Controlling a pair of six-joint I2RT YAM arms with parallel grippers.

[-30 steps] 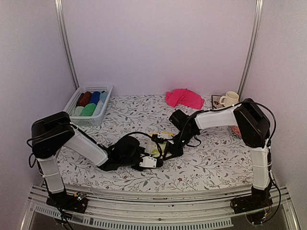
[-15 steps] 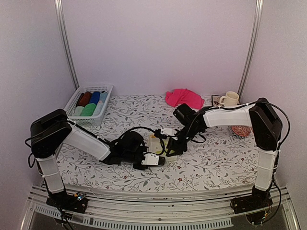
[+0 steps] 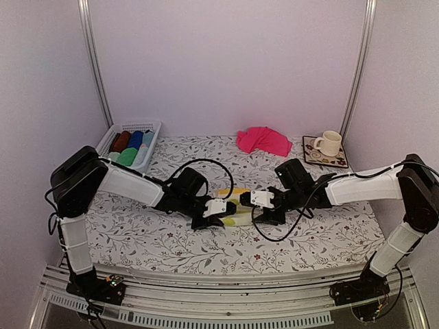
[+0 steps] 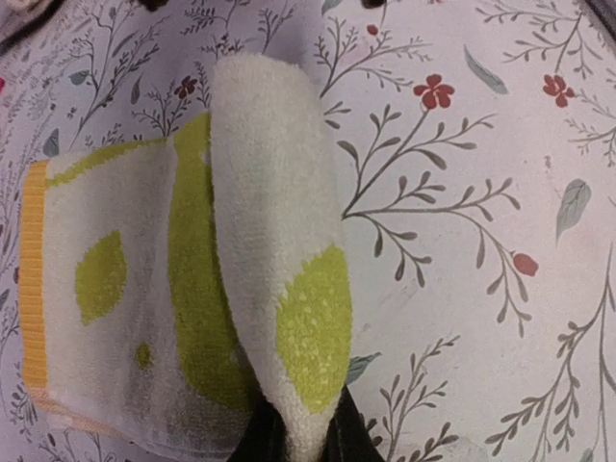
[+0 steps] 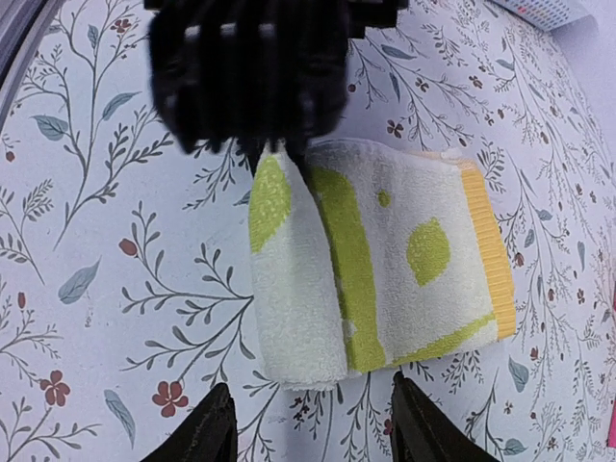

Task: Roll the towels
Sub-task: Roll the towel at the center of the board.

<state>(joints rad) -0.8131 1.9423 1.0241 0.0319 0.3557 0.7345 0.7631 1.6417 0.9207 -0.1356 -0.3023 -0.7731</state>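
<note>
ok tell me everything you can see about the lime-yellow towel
The lime-yellow towel is soft terry cloth, white with lime blobs and an orange band along one end. It lies on the floral table cover, partly rolled: one side is curled over into a thick fold, the rest flat. The left fingers pinch that fold at one end; the right fingers stand open off its other end, not touching.

place: robot test booth, lab-like
walls: plain white panels [image 3: 226,62] around me, metal corner posts [image 3: 95,62]
mount: my arm bases [image 3: 92,286] bolted to grooved aluminium rail [image 3: 206,301]
table: floral-print cloth cover [image 3: 171,247]
</note>
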